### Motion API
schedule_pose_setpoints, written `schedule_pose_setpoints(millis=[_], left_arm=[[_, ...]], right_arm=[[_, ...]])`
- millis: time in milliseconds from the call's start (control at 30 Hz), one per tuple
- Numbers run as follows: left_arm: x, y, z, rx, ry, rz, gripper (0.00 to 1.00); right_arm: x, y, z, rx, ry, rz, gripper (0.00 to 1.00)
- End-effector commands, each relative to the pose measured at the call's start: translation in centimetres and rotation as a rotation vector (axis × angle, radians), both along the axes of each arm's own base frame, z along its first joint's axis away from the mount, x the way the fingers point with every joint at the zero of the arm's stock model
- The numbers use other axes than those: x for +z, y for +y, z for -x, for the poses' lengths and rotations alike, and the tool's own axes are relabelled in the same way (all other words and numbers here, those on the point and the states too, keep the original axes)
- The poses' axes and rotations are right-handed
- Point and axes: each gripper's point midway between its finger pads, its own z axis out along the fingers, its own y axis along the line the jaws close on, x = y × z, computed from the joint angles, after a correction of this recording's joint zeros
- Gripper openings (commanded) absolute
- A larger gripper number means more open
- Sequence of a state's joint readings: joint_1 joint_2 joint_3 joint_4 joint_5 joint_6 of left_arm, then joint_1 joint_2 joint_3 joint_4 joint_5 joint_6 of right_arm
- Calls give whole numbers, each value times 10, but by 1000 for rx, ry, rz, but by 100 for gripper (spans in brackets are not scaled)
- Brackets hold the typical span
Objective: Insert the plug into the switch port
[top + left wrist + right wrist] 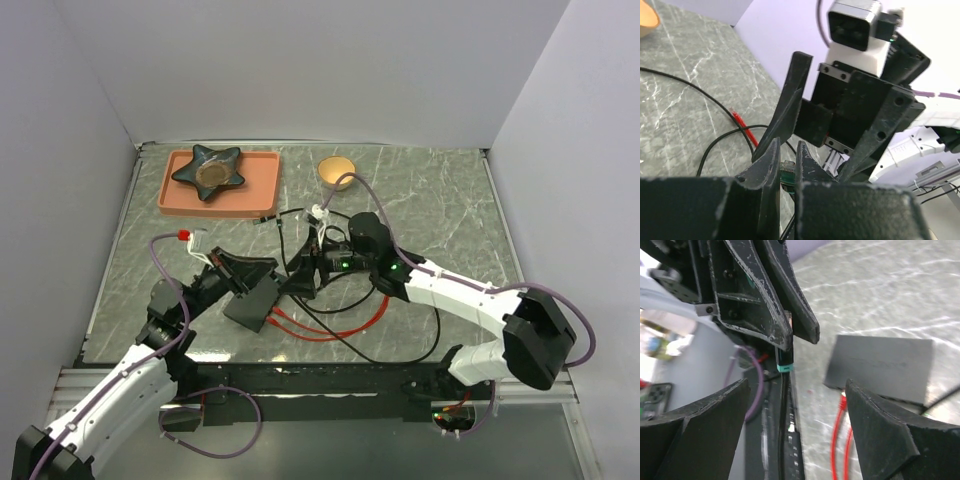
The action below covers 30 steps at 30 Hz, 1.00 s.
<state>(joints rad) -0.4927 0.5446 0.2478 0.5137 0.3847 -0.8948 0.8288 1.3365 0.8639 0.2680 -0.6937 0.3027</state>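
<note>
- Currently the left tool [788, 150] pinches the plug [787, 175] clear of the table [685, 100].
- Switch [880, 365] lies flat at the plug's three o'clock in the right wrist view; the plug is not yet inserted.
- Right tool [797, 385] is spread wide and empty.

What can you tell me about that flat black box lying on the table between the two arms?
The flat matte black rectangular box lies flat on the grey marbled table, turned askew to the table's edges. Its top is plain, unmarked and plastic-looking. At one edge red cables meet it; the sockets there are too dark to make out. The left gripper hangs beside it and seems not to touch it.
</note>
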Motion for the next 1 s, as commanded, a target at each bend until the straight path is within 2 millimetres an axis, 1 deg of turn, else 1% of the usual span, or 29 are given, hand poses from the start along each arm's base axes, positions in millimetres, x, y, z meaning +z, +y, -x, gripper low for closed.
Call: schedule_pose_setpoints(millis=[0,33,67,100,133,167,200,300,400,533,600,767,800,900,967], left_arm=[[18,0,8,-19,-87,27,1],[18,0,8,-21,-86,29,1],[19,0,8,-24,-86,29,1],[18,-1,8,-22,-85,25,1],[17,0,7,-19,-80,23,1],[18,0,7,-16,-81,23,1],[18,0,6,-13,-82,23,1],[19,1,6,-6,-81,17,1],[21,1,5,-1,-84,9,1],[21,2,5,1,-86,10,1],[22,2,6,2,-91,13,1],[23,4,6,9,-91,19,1],[23,4,6,10,-92,19,1],[25,4,6,8,-96,24,1],[25,4,6,9,-95,27,1]], right_arm=[[41,14,6,95,4,-147,80],[38,17,6,101,21,-146,79],[41,19,6,102,40,-158,77],[45,22,4,106,45,-166,73],[41,24,4,117,60,-158,70],[42,25,3,121,72,-159,67],[45,27,3,125,75,-165,60],[42,29,1,118,94,-161,50],[43,28,0,103,93,-165,43],[45,25,0,92,85,-173,43],[43,22,-3,76,90,-170,43],[45,18,-2,90,87,-181,42],[45,18,-2,94,85,-182,38],[43,18,1,115,85,-181,31],[43,18,3,126,86,-185,30]])
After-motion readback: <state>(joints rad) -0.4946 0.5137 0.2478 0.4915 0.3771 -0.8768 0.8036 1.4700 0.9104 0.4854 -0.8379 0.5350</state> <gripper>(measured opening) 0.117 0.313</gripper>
